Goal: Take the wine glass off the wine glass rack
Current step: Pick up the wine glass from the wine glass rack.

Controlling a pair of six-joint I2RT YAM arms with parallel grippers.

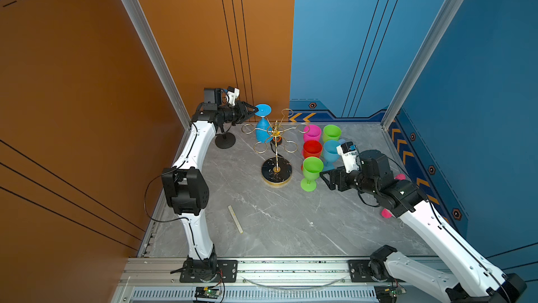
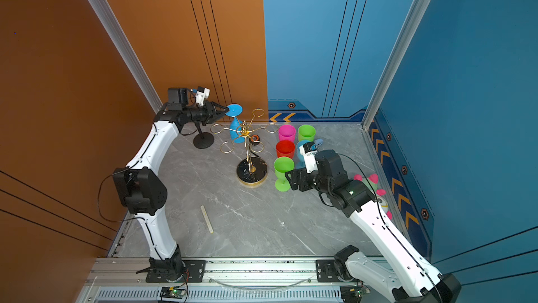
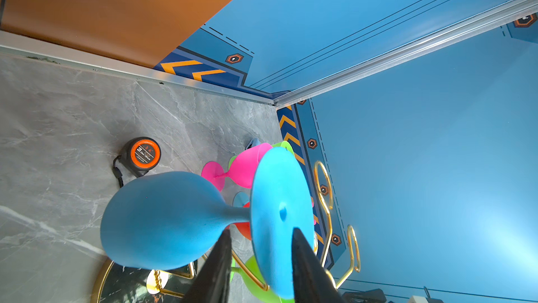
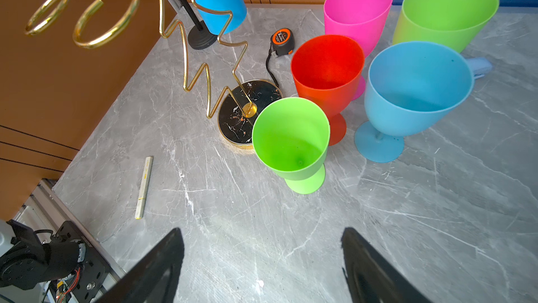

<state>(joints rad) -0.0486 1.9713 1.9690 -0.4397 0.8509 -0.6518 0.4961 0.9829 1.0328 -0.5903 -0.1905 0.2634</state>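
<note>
Left claw point(image 3: 260, 230): narrow, astride glass point(image 3: 163, 220) foot rim, apparently not yet clamped | glass: blue, inverted on rack point(image 1: 276, 170), left-arm side, axis vertical, foot level with claw, left arm nearer | right claw point(image 4: 262, 230): wide, empty, over surface point(image 4: 407, 214).

blue stemmed wine glass point(image 3: 163, 217): matt plastic
gold wire wine glass rack point(image 4: 237, 115): shiny metal
grey veined table point(image 4: 262, 228): smooth stone look
</note>
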